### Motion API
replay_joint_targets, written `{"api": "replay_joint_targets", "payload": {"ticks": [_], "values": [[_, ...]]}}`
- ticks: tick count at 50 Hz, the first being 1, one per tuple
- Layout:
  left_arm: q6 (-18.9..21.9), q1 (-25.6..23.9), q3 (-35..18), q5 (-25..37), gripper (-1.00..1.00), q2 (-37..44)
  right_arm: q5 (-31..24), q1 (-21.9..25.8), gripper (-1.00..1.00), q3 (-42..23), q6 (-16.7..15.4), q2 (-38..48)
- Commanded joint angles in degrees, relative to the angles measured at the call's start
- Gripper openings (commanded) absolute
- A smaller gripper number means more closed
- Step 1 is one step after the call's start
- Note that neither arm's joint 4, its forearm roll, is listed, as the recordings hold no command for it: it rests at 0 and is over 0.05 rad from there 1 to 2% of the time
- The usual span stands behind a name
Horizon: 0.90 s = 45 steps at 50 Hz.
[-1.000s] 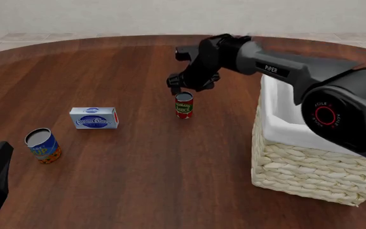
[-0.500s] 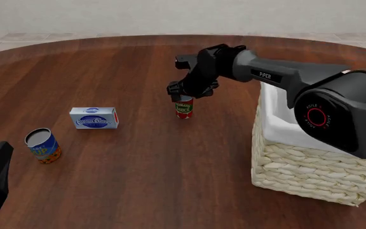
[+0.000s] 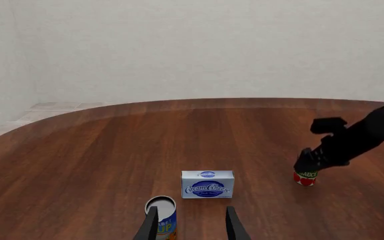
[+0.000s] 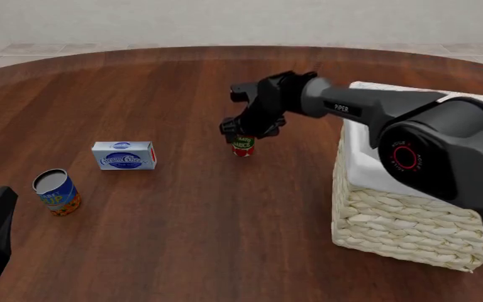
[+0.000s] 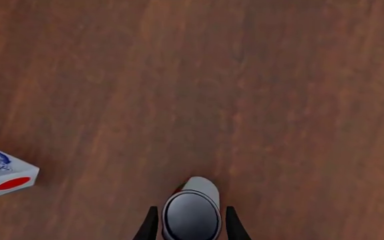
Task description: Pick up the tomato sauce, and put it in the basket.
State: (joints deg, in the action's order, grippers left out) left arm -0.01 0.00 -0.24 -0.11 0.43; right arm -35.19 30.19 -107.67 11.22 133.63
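The upright tomato sauce [image 4: 243, 146] is straddled by the right claw [image 4: 239, 131], fingers apart; the left claw [image 3: 190, 225] is held apart.

Tomato sauce [image 4: 243, 146] — slim red can, upright on wood, top seemingly hidden; cream wicker basket [image 4: 409, 220] stands right.

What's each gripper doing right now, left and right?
Left gripper: open, holding nothing, fingers apart near the blue-and-orange can.
Right gripper: open, fingers either side of the tomato sauce, not clamped yet.
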Motion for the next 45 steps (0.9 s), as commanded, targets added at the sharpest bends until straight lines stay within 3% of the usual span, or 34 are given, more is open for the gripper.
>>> {"api": "replay_joint_targets", "payload": {"ticks": [1, 3, 4, 15, 19, 45], "values": [[0.0, 0.0, 0.0, 0.0, 1.0, 0.0, 1.02, 0.09, 1.0, 0.5, 0.42, 1.23], [0.0, -0.01, 0.0, 0.0, 1.0, 0.0, 1.35, 0.11, 1.0, 0.92, 0.33, 1.13], [0.0, 0.01, 0.0, 0.0, 1.0, 0.0, 1.72, 0.07, -1.0, 1.22, 0.69, 0.78], [-0.01, 0.01, 0.0, 0.0, 1.0, -0.01, 2.12, 0.77, -1.0, 3.09, 0.48, -1.44], [0.01, 0.0, 0.0, 0.0, 1.0, -0.01, 0.87, 0.48, -1.0, 1.97, -1.47, -2.26], [0.0, -0.01, 0.0, 0.0, 1.0, -0.01, -1.78, 1.25, -1.0, 5.04, -3.81, -9.99]]}}
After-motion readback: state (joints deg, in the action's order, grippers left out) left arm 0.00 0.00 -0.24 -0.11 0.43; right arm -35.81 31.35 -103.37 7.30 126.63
